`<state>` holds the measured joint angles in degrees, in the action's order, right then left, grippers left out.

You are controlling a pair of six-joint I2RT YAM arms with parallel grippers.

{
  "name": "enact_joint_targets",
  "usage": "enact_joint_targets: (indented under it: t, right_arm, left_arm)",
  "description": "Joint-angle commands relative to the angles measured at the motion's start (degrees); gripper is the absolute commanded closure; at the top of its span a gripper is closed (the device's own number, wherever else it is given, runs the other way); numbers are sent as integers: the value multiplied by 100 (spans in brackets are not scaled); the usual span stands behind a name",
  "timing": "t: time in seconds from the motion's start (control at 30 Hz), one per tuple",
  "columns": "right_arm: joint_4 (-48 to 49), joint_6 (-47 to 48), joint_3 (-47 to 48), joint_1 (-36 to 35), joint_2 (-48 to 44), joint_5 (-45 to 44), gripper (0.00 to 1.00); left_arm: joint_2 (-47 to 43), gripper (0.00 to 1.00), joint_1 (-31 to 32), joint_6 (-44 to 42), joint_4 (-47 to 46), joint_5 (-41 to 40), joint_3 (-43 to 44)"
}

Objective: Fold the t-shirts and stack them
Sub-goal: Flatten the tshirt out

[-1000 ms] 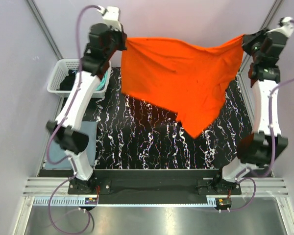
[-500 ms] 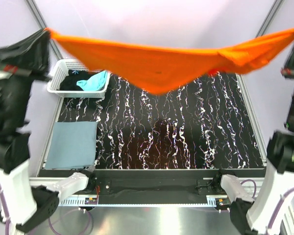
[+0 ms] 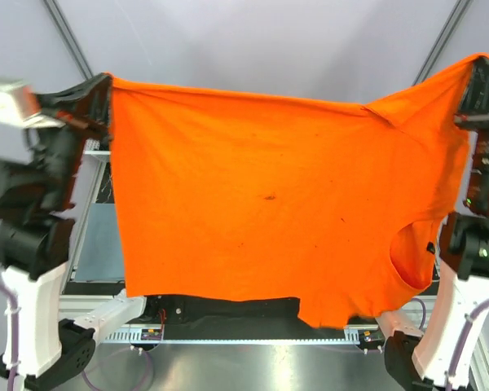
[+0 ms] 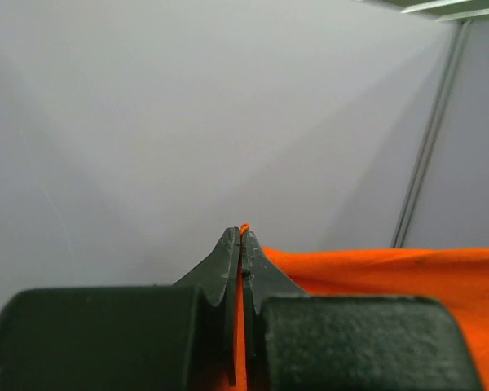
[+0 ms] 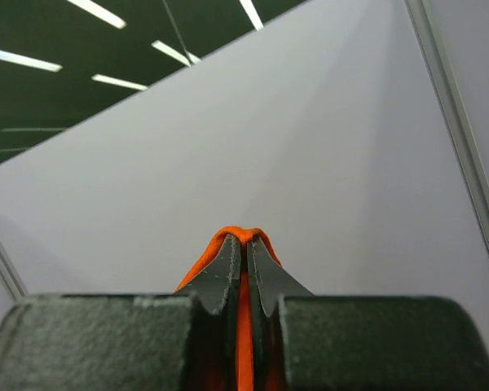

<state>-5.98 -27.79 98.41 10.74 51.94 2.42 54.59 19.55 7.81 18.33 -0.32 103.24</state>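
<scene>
A bright orange t-shirt (image 3: 261, 204) hangs spread wide in the air, close to the top camera, and hides most of the table. My left gripper (image 3: 106, 81) is shut on its upper left corner. In the left wrist view the jaws pinch a thin orange edge, with the left gripper (image 4: 242, 236) closed and more of the orange t-shirt (image 4: 391, 269) trailing to the right. My right gripper (image 3: 477, 63) is shut on the upper right corner. In the right wrist view the orange t-shirt (image 5: 243, 235) folds over the tips of the closed right gripper (image 5: 244, 244). A folded grey-blue t-shirt shows in part at the left; other t-shirts are hidden.
Both arms are raised high at the left and right sides of the top view. The basket and most of the table are hidden behind the cloth. A strip of the black table edge (image 3: 228, 308) and the arm bases show below the hem.
Both grippers have risen and swung the orange t-shirt up towards the camera. It went from a sagging band across the back to a wide flat sheet that covers the table.
</scene>
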Motion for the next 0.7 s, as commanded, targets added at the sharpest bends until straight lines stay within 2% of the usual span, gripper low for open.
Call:
enact_joint_targets:
  t: [0.0, 0.2, 0.3, 0.4, 0.5, 0.6, 0.67]
  right_arm:
    - [-26, 151, -348, -46, 483, -110, 100]
    - [518, 134, -1472, -46, 1115, -48, 100]
    - [984, 151, -1912, -46, 1703, -31, 100]
    - [1449, 151, -2238, -46, 2459, 74, 100]
    - [1652, 151, -2283, -46, 3320, 171, 100]
    - [1696, 213, -2133, -55, 4138, 303, 100]
    - [1592, 283, -1941, -55, 4637, 365, 100]
  left_arm:
    - [551, 100, -22, -315, -48, -723, -567]
    - [1342, 100, -100, -632, -988, -1067, -1964]
    - [2010, 100, -171, -649, -1814, -1180, -2710]
    - [2994, 100, -232, -528, -2630, -1513, -2940]
    - [4311, 100, -355, -272, -3080, -1366, -2584]
    - [5496, 100, -364, -236, -2862, -1436, -1906]
    - [5921, 100, -364, -236, -2887, -1471, -1475]
